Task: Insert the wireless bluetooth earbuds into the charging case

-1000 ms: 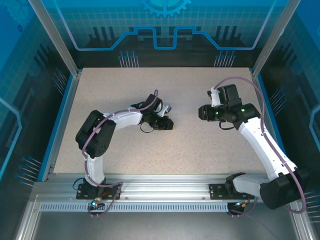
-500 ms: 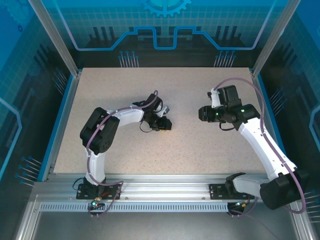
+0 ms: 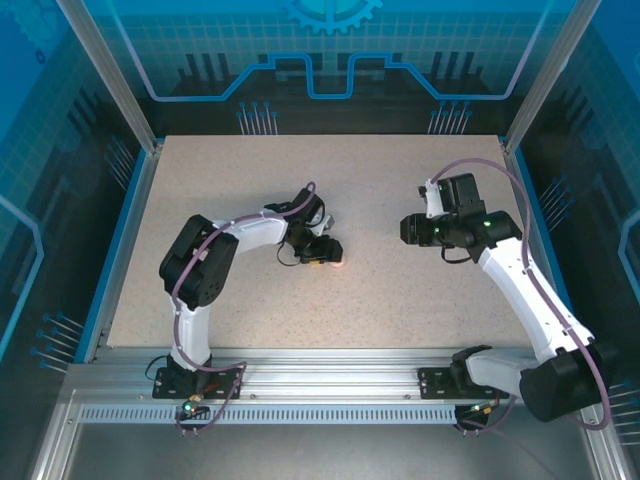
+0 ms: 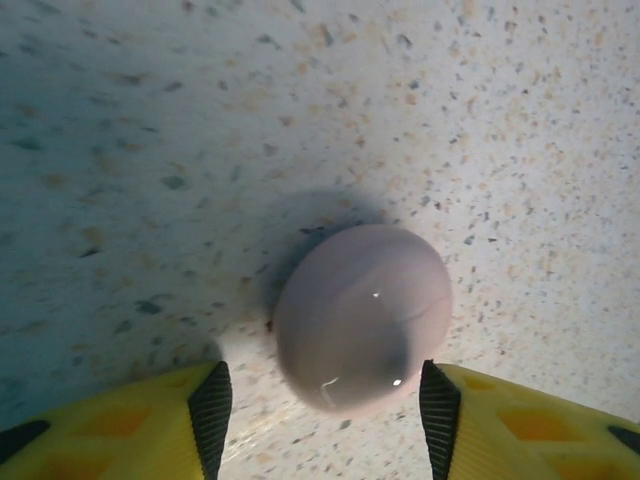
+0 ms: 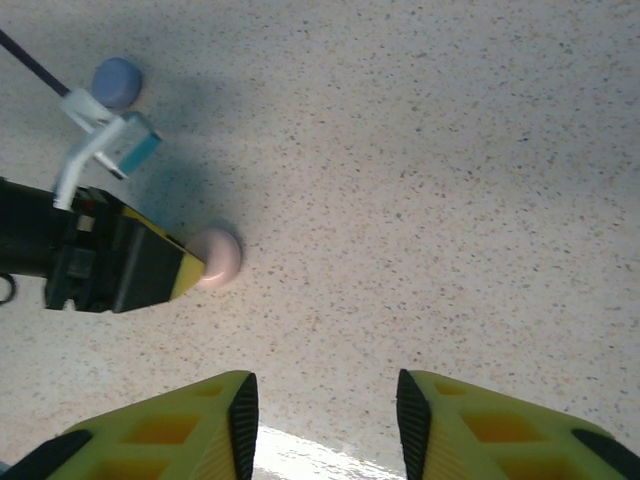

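Top external view: on the speckled bench [image 3: 250,180], the left arm reaches toward the middle. The left claw [image 4: 325,400] has just spread and released the pink charging case [image 4: 362,318], which lies shut at its fingertips. The right claw [image 5: 325,412] hangs released and empty, to the right. Its earbuds are probably stowed; the lid hides them.
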{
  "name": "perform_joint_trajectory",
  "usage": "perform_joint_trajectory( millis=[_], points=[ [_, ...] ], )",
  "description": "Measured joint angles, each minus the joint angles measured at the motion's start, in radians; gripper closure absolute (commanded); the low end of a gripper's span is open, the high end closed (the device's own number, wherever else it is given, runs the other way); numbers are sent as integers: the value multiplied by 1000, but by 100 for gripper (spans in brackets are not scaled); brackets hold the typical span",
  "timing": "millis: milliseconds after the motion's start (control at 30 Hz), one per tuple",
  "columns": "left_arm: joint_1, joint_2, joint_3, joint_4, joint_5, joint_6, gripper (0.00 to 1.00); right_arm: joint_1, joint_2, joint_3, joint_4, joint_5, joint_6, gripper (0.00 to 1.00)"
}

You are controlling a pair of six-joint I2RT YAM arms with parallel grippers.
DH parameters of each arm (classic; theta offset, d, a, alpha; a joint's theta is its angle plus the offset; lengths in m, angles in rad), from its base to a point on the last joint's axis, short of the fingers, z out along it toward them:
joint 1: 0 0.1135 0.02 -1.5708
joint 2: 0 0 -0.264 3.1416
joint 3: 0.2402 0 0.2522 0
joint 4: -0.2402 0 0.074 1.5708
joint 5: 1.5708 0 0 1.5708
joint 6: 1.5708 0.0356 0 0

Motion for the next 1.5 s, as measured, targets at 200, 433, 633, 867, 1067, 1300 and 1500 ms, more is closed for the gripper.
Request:
perform_joint_trajectory(
  millis=[200, 433, 633, 867, 1067, 1300, 1500],
  points=[
    [31, -187, -74, -12, -127, 39, 43, -7, -31, -98, 69, 122, -33, 47],
    [108, -488, -214, 34, -293, 104, 40, -11, -80, -268, 261, 293, -92, 42],
    [179, -621, -342, 112, -424, 161, 35, -33, -83, -412, 487, 380, -158, 41],
    [240, -729, -523, 256, -609, 206, 20, -115, -62, -540, 760, 377, -210, 39],
    [285, -758, -678, 441, -698, 279, 14, -185, 3, -609, 950, 324, -216, 37],
    [376, -723, -785, 667, -670, 341, 12, -200, 70, -667, 1151, 270, -229, 36],
    [473, -647, -846, 871, -541, 346, 11, -206, 140, -722, 1334, 222, -245, 35]
  ],
)
